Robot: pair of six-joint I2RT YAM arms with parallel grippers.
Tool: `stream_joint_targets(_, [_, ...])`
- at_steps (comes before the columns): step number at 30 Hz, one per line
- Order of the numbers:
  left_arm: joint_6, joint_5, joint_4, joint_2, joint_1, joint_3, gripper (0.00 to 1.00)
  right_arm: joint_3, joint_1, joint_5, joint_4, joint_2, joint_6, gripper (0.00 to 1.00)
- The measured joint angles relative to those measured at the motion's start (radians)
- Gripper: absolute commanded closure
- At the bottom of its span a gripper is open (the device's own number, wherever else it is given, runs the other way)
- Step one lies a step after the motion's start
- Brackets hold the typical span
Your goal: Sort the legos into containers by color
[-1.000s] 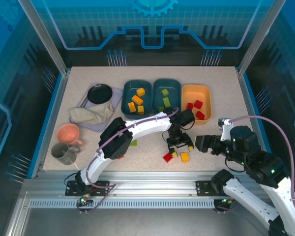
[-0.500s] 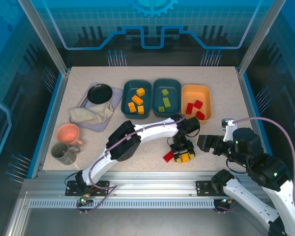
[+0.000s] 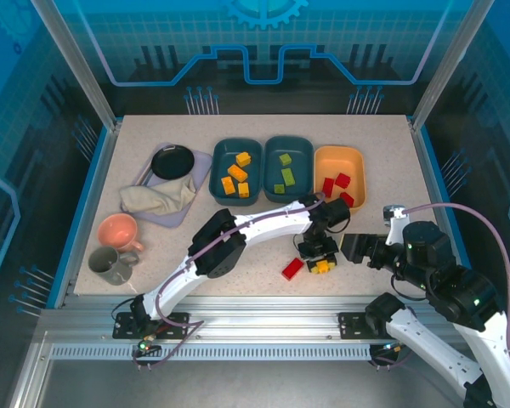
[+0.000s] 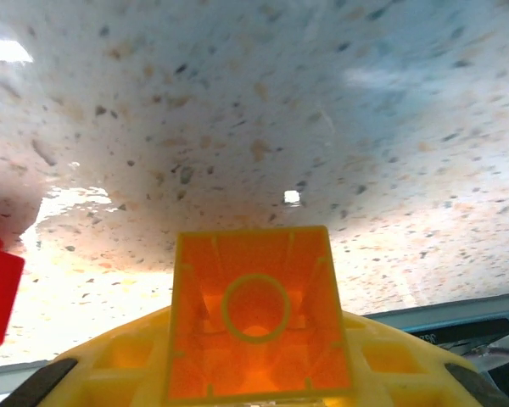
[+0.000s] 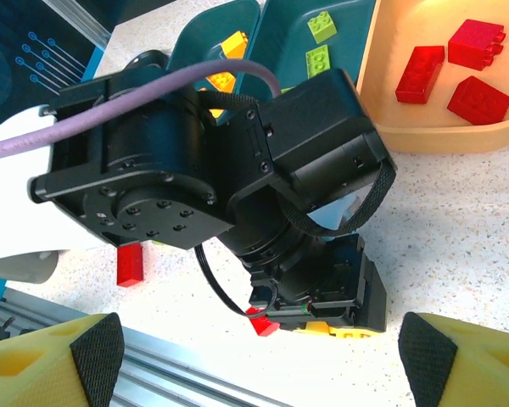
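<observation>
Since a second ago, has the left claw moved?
Yes. The left claw shifted toward the near edge of the table, away from the pale orange tray, and is now around the orange brick.

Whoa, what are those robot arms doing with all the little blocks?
They are sorting plastic bricks by colour. The left gripper is shut on an orange-yellow brick near the front of the speckled table, beside a loose red brick. The right gripper hangs open close by. Other orange-yellow bricks lie in the left dark teal tray, green bricks in the middle dark teal tray, red bricks in the pale orange tray.
</observation>
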Motion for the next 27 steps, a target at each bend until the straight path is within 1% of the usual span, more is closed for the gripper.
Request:
stream_joint_targets(3, [0.017, -0.046, -0.014, -0.029, 0.022, 0.003, 0.81, 0.003, 0.000, -0.012, 0.002, 0.015, -0.015, 0.13])
stream_joint_targets(6, [0.042, -0.093, -0.035, -0.101, 0.083, -0.003, 0.81, 0.016, 0.000, -0.030, 0.024, 0.062, -0.035, 0.13])
stream_joint_targets(9, [0.077, -0.136, -0.043, -0.207, 0.180, -0.028, 0.81, 0.023, 0.000, -0.058, 0.068, 0.128, -0.053, 0.14])
stream_joint_targets(11, [0.113, -0.165, -0.057, -0.275, 0.264, -0.035, 0.81, 0.024, -0.002, -0.085, 0.106, 0.183, -0.059, 0.14])
stream_joint_targets(14, [0.172, -0.208, -0.076, -0.338, 0.388, -0.035, 0.81, 0.026, -0.004, -0.131, 0.180, 0.280, -0.059, 0.15])
stream_joint_targets(17, [0.236, -0.261, -0.091, -0.355, 0.498, -0.035, 0.81, 0.018, -0.004, -0.163, 0.290, 0.369, -0.053, 0.15])
stream_joint_targets(21, [0.309, -0.333, -0.092, -0.354, 0.599, -0.041, 0.81, -0.060, -0.007, -0.177, 0.508, 0.437, -0.040, 0.14])
stream_joint_targets(24, [0.351, -0.380, -0.087, -0.344, 0.645, -0.039, 0.81, -0.077, -0.011, -0.178, 0.638, 0.522, -0.031, 0.14])
stream_joint_targets(27, [0.383, -0.426, -0.080, -0.292, 0.667, -0.003, 0.81, -0.062, -0.025, -0.184, 0.724, 0.626, -0.024, 0.14])
